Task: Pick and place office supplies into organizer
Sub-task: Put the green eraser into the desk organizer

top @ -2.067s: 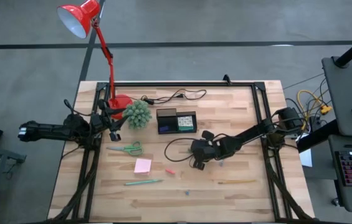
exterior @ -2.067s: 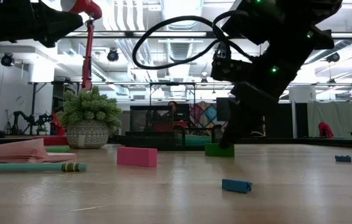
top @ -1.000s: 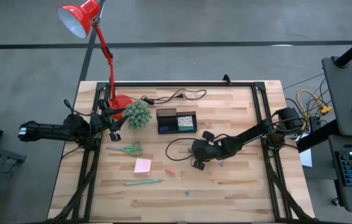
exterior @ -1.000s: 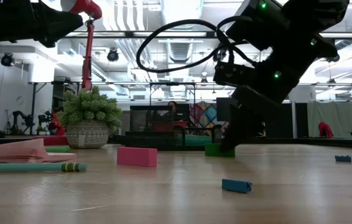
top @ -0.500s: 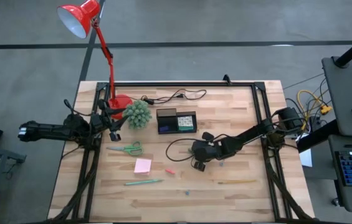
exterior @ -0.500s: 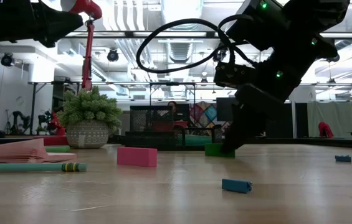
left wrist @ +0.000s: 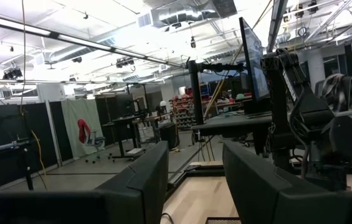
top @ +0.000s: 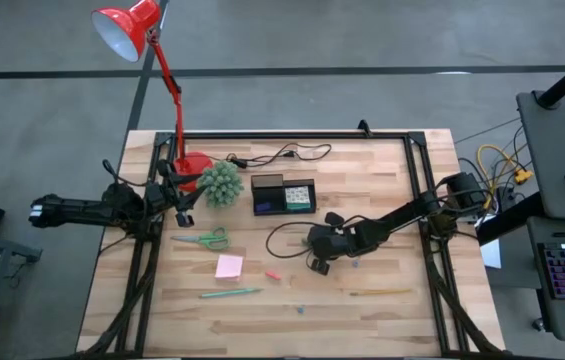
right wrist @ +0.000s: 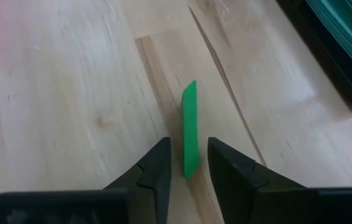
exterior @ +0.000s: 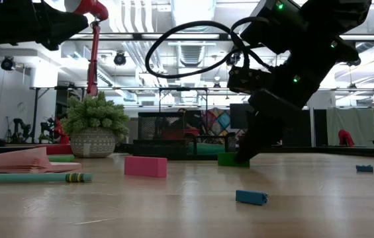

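Observation:
A small green bit (right wrist: pixel 190 127) lies flat on the wood; it also shows in the low view (exterior: pixel 233 159). My right gripper (right wrist: pixel 188 163) is low over it at mid-table (top: pixel 314 265), open narrowly, one finger on each side of the bit's near end, with a gap on both sides. The black organizer (top: pixel 283 195) stands behind it, with a white-green block (top: pixel 299 197) inside. A pink sticky pad (top: pixel 229 265), green scissors (top: pixel 202 240), a green pen (top: pixel 230 293), a yellowish stick (top: pixel 380 292), a red bit (top: pixel 273 275) and a bluish bit (top: pixel 301 309) lie on the table. My left gripper (top: pixel 184 205) waits open at the left edge.
A spiky green plant (top: pixel 221 183) and the red lamp's base (top: pixel 194 165) stand left of the organizer. A black cable (top: pixel 282 154) lies behind it. Another bluish bit (top: pixel 354 264) lies right of my right gripper. The organizer's mesh corner shows in the right wrist view (right wrist: pixel 350 68).

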Robot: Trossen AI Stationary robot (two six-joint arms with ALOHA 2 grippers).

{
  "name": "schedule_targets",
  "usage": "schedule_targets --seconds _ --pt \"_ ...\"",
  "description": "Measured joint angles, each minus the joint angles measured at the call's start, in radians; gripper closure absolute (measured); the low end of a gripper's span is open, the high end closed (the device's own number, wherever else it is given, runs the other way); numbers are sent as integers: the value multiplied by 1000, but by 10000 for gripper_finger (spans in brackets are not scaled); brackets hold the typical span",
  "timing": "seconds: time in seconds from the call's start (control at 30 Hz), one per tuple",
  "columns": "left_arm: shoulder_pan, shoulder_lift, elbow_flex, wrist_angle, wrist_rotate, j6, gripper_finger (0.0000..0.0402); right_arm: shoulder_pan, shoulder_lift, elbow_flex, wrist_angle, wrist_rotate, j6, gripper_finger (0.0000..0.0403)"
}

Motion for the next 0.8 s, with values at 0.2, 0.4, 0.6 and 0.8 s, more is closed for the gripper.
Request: schedule_targets --seconds 0.2,0.4,0.6,0.8 --pt "0 0 0 0 0 0 262 0 0 0 -2 0 0 343" --pt "0 0 0 0 0 0 262 0 0 0 -2 0 0 367" --pt "0 0 0 0 0 0 262 0 0 0 -2 0 -1 374" --pt "0 0 0 0 0 0 262 0 0 0 -2 0 -3 374"
